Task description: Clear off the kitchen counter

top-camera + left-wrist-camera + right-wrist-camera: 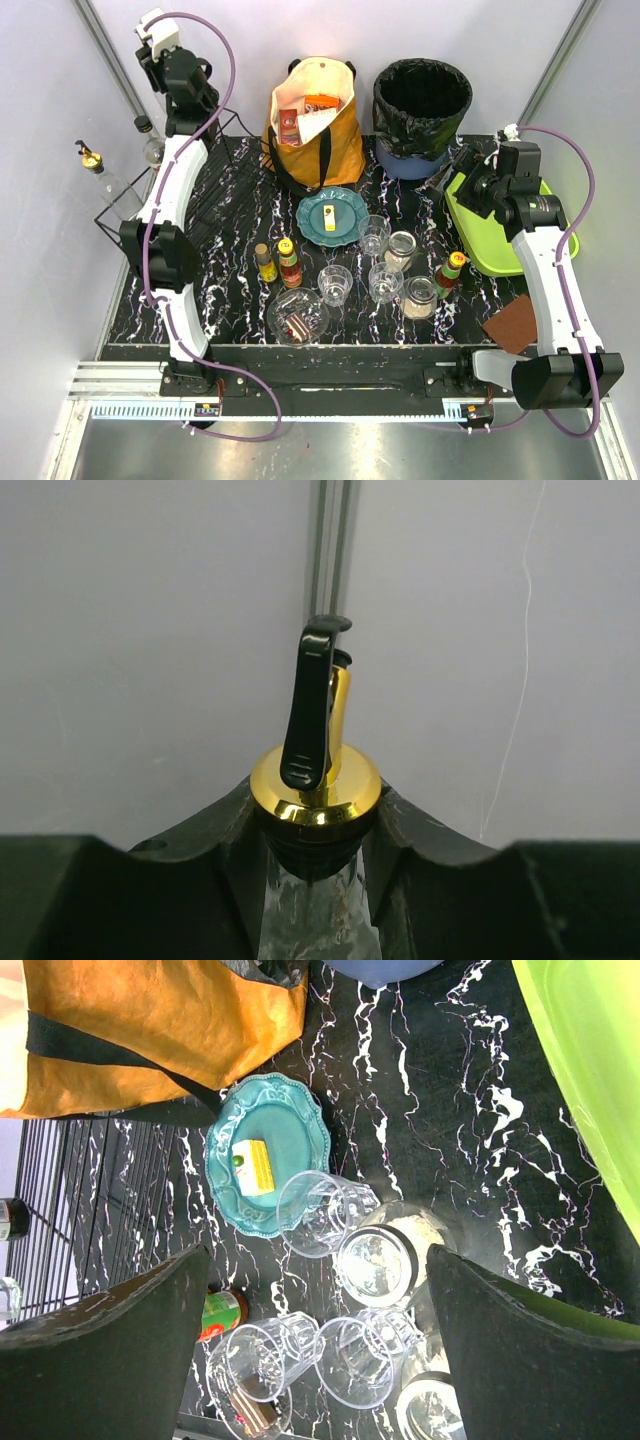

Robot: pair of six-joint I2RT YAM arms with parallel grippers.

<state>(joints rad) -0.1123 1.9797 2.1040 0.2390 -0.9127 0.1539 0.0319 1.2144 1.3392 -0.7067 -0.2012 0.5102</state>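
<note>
Your left gripper (318, 855) pinches gold-capped bottle (315, 800), upright. Right gripper (320, 1350) spread wide, holds nothing. Surface (235, 290) runs left-right.

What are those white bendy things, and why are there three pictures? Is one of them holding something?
Those are two robot arms, and each ends in a gripper, like a two-finger hand. One picture looks down from above. The other two come from little cameras on the arms' wrists.

The left gripper is closed around the neck of a glass bottle with a gold and black pourer, near the wire rack. The right gripper is open and empty, up by the edge of the green tray.

On the black counter sit a teal plate, sauce bottles, jars, an orange bag, a bin and a green tray.
</note>
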